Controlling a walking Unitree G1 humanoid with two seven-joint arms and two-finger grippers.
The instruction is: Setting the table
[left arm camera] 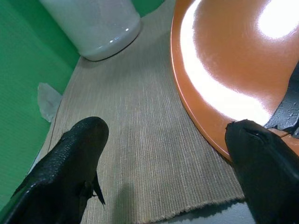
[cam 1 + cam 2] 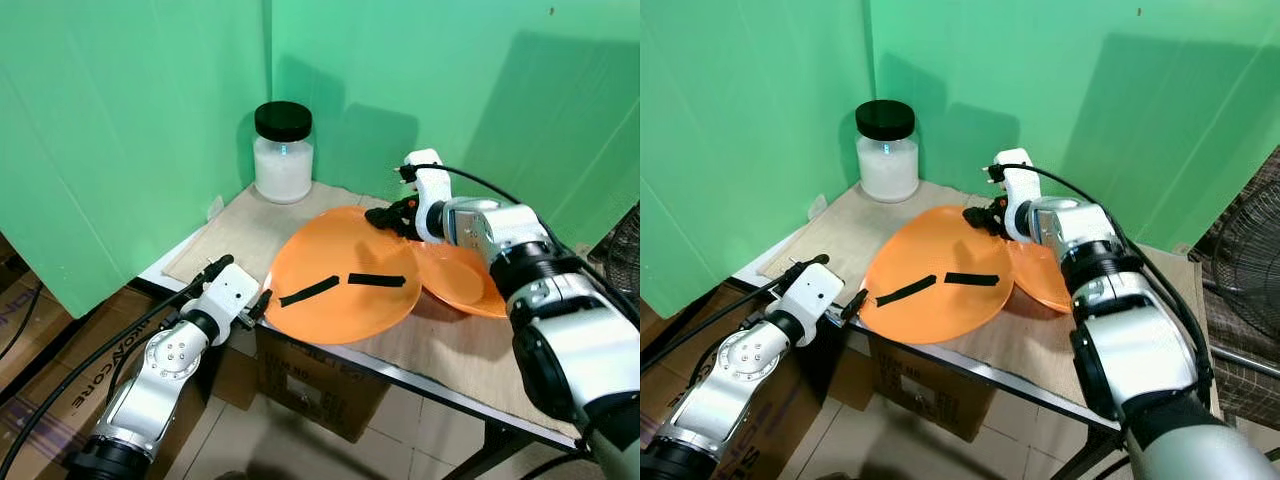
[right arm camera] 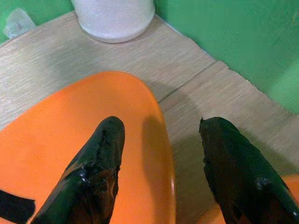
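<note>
Nearest the camera, the left gripper [image 2: 262, 300] is reaching in from below the table edge with its two black fingers [image 1: 70, 163] spread wide apart, holding nothing, one fingertip sitting just at the near rim of the large orange plate [image 2: 340, 290] and the other over the woven beige mat [image 1: 135, 140]. That glossy, shallow plate, marked with two black strips [image 2: 347, 283], is lying tilted with one side resting on a second orange plate [image 2: 465, 282] beside it on the mat, near the black-lidded white jar [image 2: 283, 152] in the green-walled corner. At the plate's far rim the right gripper [image 2: 388, 216] is hovering with its fingers [image 3: 93, 163] parted to either side of the edge, gripping nothing.
</note>
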